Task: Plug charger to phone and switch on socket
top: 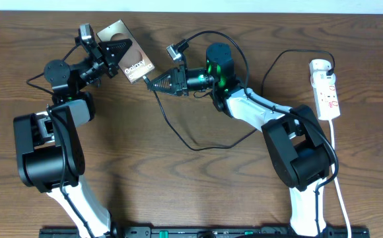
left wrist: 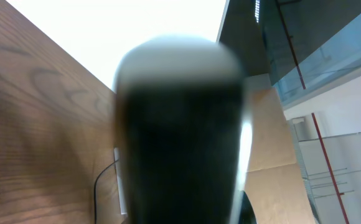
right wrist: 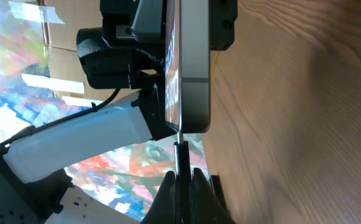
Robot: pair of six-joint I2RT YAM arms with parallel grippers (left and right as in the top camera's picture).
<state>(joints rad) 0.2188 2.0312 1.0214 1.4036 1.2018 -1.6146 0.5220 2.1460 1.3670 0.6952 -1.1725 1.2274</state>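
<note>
Your right gripper [top: 153, 82] is pinched tight on the charger [top: 178, 135], just behind its little plug tip [right wrist: 179, 149], so you can aim the tip straight. The tip meets the bottom edge of the phone [top: 137, 65], in the upper left of the overhead frame. I cannot tell if it is in yet. Your left gripper [top: 117, 49] is clamped on the phone so it will not slide when you push. At the far right lies the socket [top: 327, 96], with the white adapter [top: 319, 66] at its top end, waiting for its switch.
</note>
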